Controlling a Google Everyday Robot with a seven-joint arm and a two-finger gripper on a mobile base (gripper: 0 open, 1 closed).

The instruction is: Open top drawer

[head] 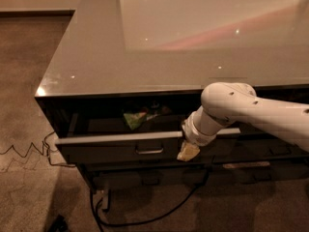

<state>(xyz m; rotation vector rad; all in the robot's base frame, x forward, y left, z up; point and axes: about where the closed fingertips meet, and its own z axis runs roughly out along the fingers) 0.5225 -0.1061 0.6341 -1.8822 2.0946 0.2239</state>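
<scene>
no readable text or label, as far as shows, on the top drawer or the gripper at its front.

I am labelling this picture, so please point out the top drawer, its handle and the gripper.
top drawer (96, 152): camera view, on the left part of its dark front.
handle (148, 151): camera view, middle of the loop.
gripper (188, 152): camera view, its pale tip, at the drawer front just right of the handle.

The top drawer sits just under the desk top and juts out in front of it. A packet lies inside, towards the drawer's back. The claw is at the drawer's front, just right of its handle. A cable lies on the floor below the drawer.
</scene>
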